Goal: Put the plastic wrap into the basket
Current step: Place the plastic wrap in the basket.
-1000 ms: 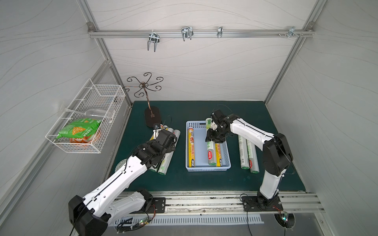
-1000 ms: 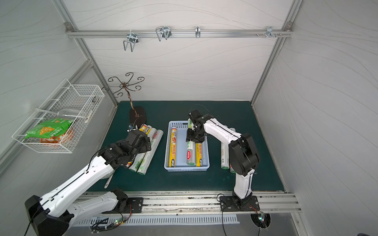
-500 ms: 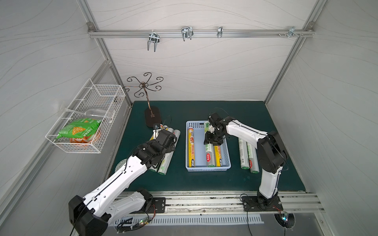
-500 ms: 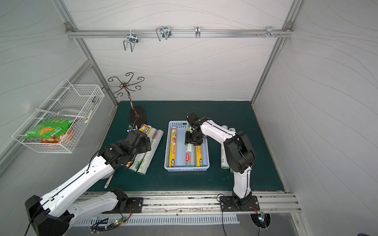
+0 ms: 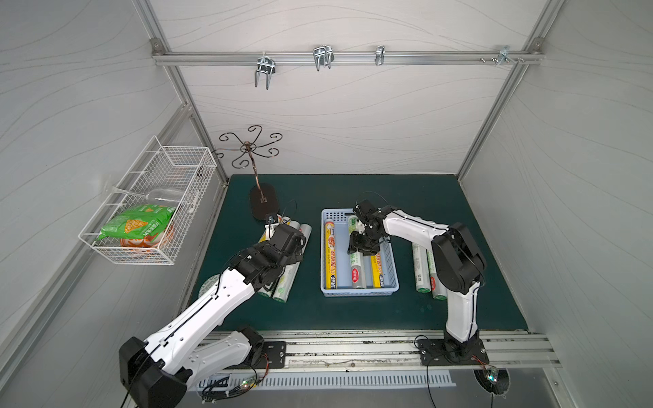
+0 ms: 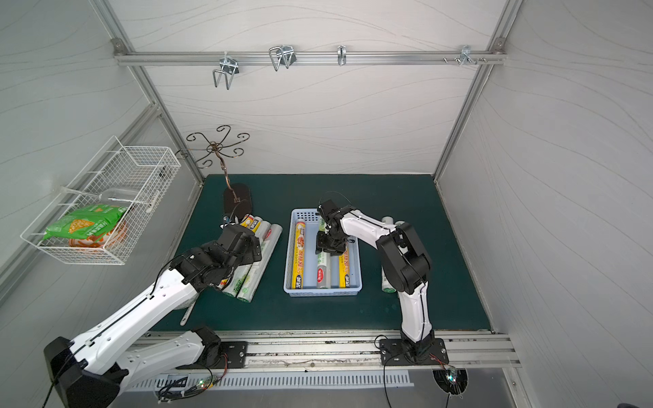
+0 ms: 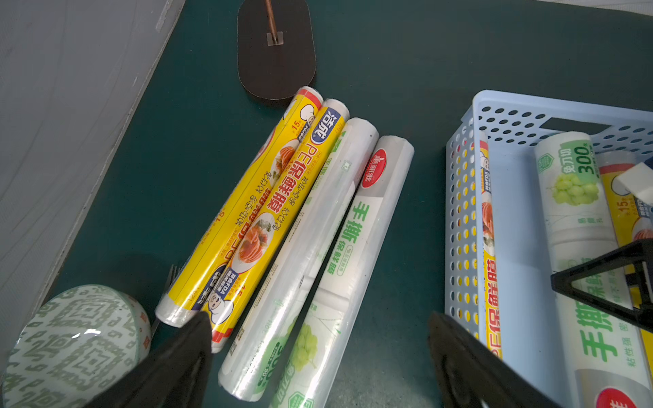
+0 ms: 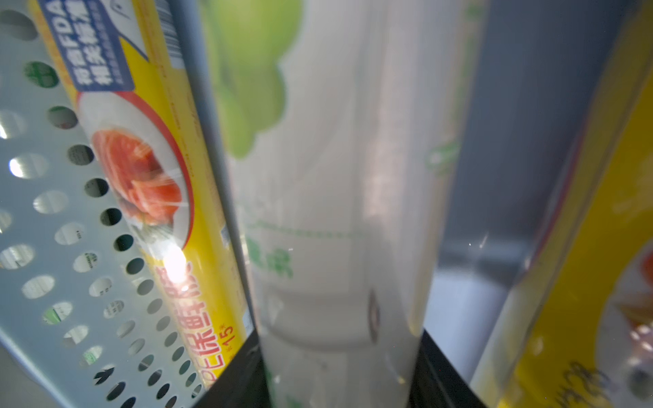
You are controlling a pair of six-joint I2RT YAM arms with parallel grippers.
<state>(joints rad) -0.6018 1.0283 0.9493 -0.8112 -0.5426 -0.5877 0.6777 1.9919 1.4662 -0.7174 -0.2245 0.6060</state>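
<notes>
Left wrist — bowl (image 7: 70,346), fork (image 7: 172,273) (mostly hidden) beside four rolls (image 7: 300,229).

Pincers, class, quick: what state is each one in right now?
Left pincer: open, holding nothing.
Right pincer: closed on the white, green-printed cylindrical plastic wrap roll in the pale-blue perforated plastic basket.
</notes>
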